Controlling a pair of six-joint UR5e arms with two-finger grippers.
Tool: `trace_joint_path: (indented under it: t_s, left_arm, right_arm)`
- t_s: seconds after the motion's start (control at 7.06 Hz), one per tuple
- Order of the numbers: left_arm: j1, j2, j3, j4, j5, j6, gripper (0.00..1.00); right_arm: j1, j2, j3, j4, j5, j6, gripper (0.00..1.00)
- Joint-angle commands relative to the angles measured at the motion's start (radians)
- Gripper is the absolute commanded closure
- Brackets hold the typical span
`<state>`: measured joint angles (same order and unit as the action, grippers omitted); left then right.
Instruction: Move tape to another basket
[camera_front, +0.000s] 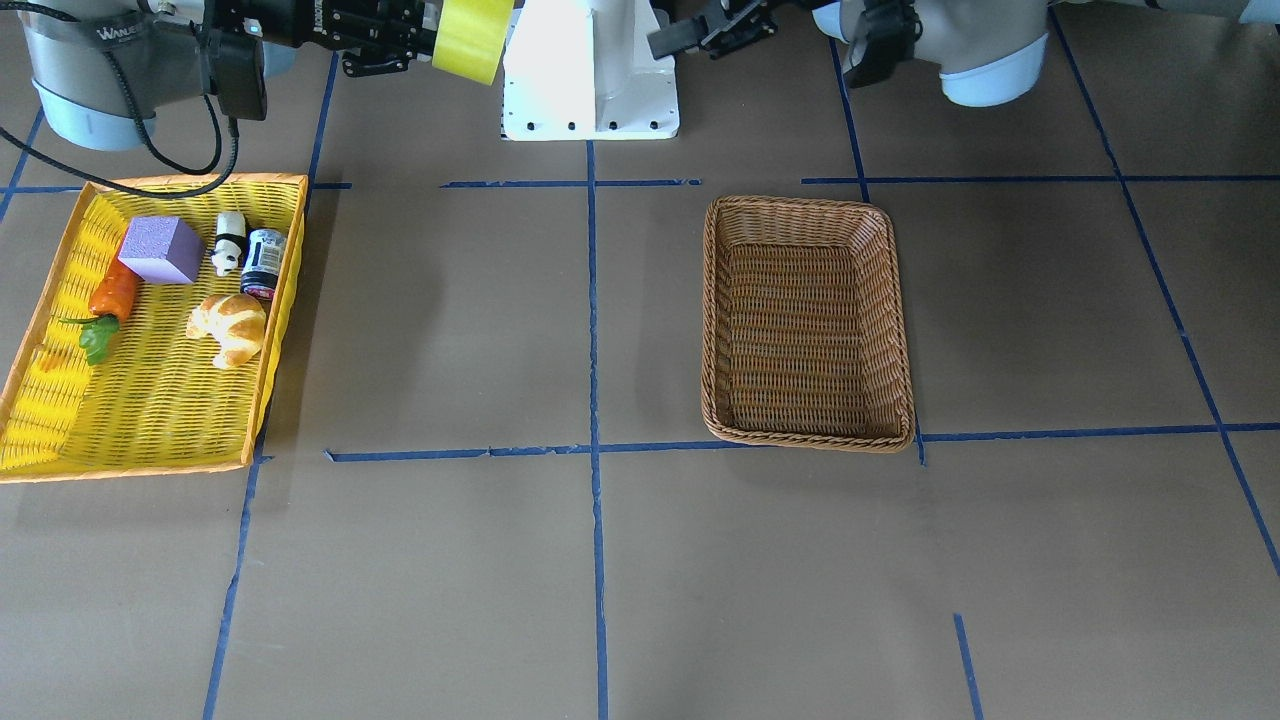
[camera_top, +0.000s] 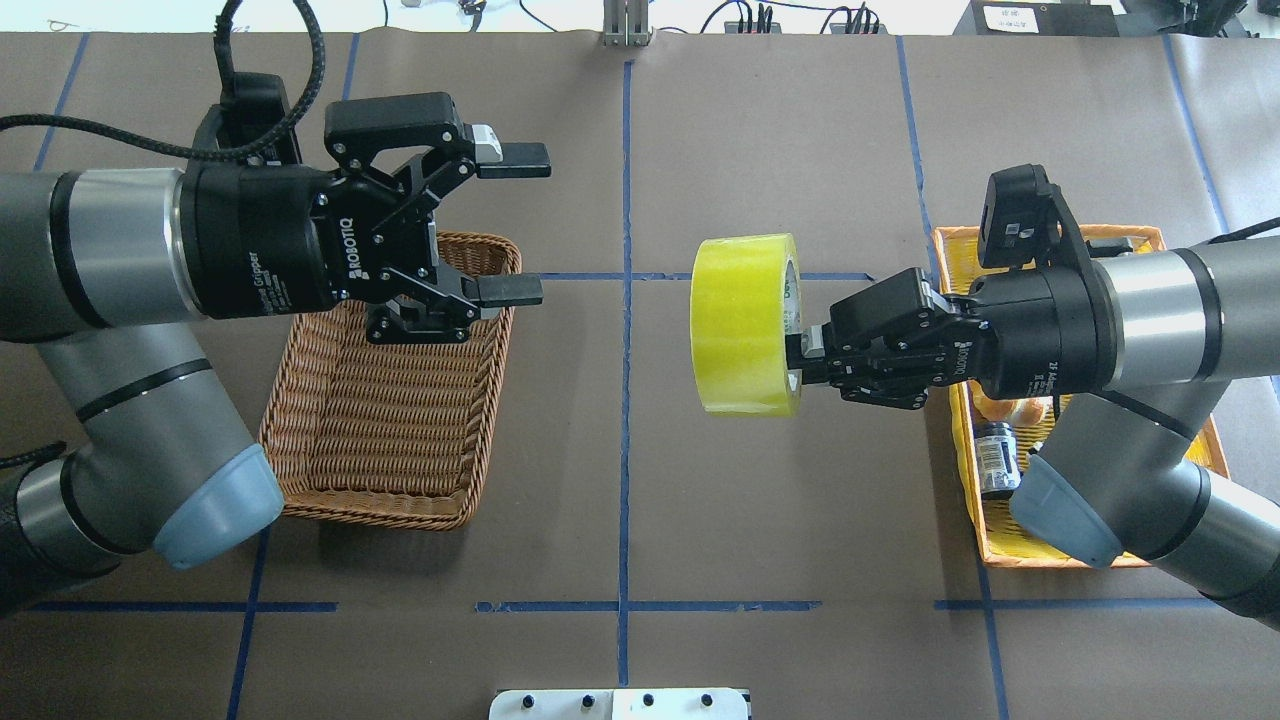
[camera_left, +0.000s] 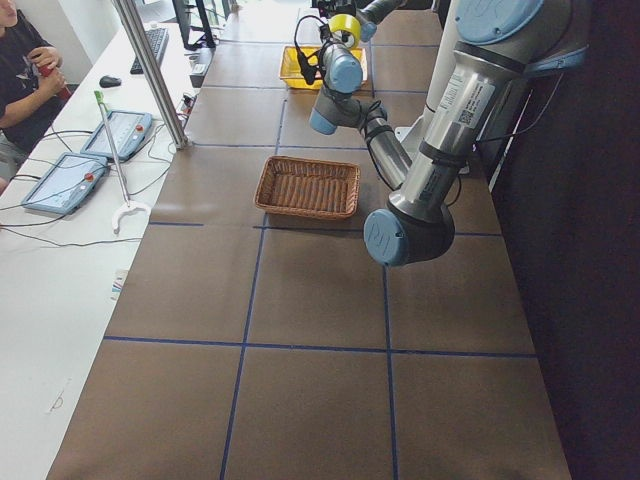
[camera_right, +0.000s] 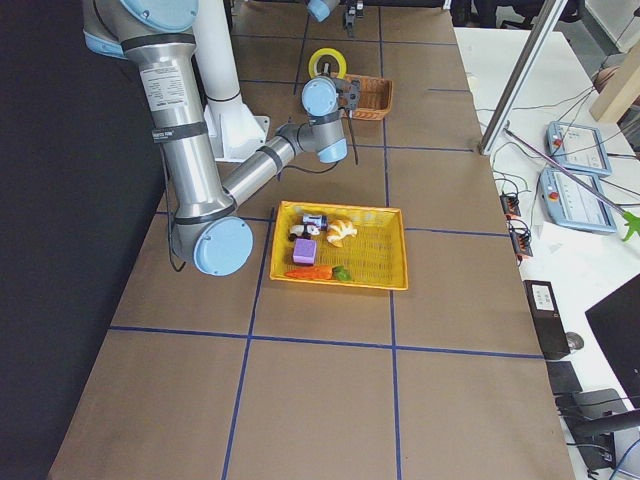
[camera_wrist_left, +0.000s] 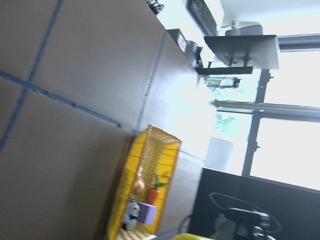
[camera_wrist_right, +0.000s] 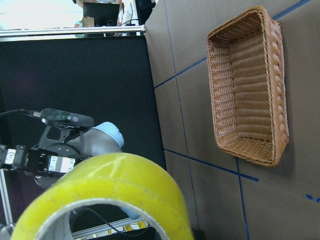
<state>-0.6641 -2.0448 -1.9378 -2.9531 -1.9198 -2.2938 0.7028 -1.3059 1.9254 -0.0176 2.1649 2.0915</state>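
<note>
**Overhead exterior.** The right gripper (camera_top: 800, 352) holds the tape (camera_top: 745, 325) in mid-air above the table's centre line. Its fingers are pinched on the wall of the roll at the 3 o'clock edge. The left gripper (camera_top: 518, 225) is at 9 o'clock from the roll and well apart from it, with its fingers spread wide and aimed at the roll. The wicker basket (camera_top: 370, 515) lies below the left gripper and has nothing in it. The yellow tray (camera_top: 1090, 560) sits under the right arm.

**Exterior front-facing.** The tape appears at 12 o'clock, raised clear of the table. The tray holds a croissant (camera_front: 230, 325), a purple block (camera_front: 160, 250), a carrot (camera_front: 112, 295), a panda figure (camera_front: 229, 243) and a small bottle (camera_front: 264, 262).

**Exterior left and right.** Both views confirm that the roll is held high between the two arms.

**Right wrist-mounted.** The roll fills the 7 o'clock corner. The basket lies at 2 o'clock.

**Left wrist-mounted.** This gripper's fingers are not in view. The tray lies at 6 o'clock.

**Hazards.**
- The stage is probably a hand-over. If the right fingers release before the left fingers have closed, the roll would fall onto the table short of the basket and could roll away.
- The grip is on one wall only, so a nudge from an incoming finger could pivot or dislodge the roll.
- A misaligned approach could push the roll instead of straddling its wall.
</note>
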Motion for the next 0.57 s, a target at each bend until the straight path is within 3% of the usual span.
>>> trace_joint_path:
  t_s: [0.0, 0.43]
  left_arm:
    - [0.084, -0.009, 0.0, -0.108, 0.1, -0.004, 0.0]
    - [0.11, -0.037, -0.003, -0.116, 0.104, 0.036, 0.0]
  right_arm:
    - [-0.023, 0.0, 0.0, 0.079, -0.039, 0.057, 1.0]
    - [-0.071, 0.025, -0.003, 0.084, -0.042, 0.059, 1.0]
